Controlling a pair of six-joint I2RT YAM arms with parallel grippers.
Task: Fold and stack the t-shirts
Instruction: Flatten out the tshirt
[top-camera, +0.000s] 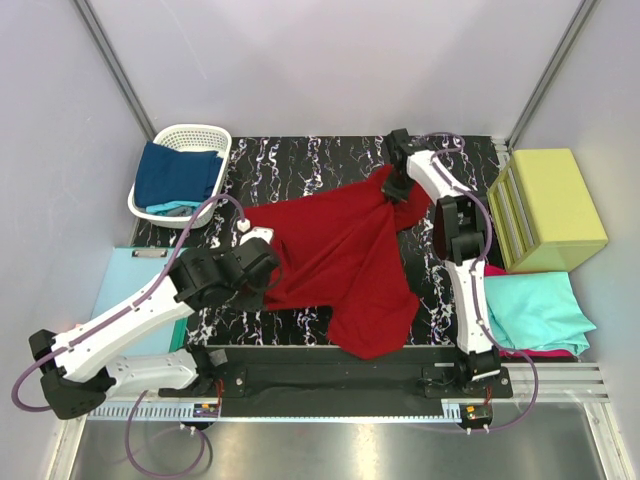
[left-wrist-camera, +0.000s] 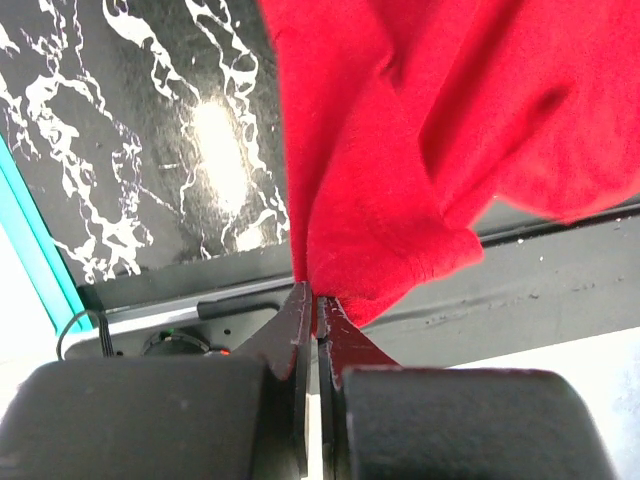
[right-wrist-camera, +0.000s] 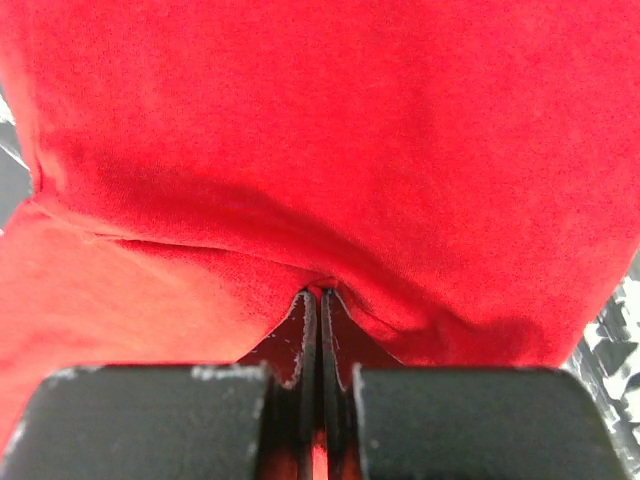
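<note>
A dark red t-shirt (top-camera: 345, 262) lies crumpled and half spread on the black marbled table (top-camera: 300, 165). My left gripper (top-camera: 272, 272) is shut on its left edge; in the left wrist view the jaws (left-wrist-camera: 318, 298) pinch a hemmed corner of the red cloth (left-wrist-camera: 400, 150). My right gripper (top-camera: 396, 186) is shut on the shirt's far right corner, and in the right wrist view the closed jaws (right-wrist-camera: 320, 292) bite a fold of red cloth (right-wrist-camera: 320, 150) that fills the frame. A navy blue t-shirt (top-camera: 178, 175) sits in the basket. A folded teal t-shirt (top-camera: 540, 308) lies on a magenta one (top-camera: 552, 352) at the right.
A white laundry basket (top-camera: 212, 132) stands at the back left. A yellow-green box (top-camera: 548, 208) stands at the right behind the teal shirt. A pale-blue clipboard (top-camera: 125, 295) lies by the table's left edge. White walls close in the back and both sides.
</note>
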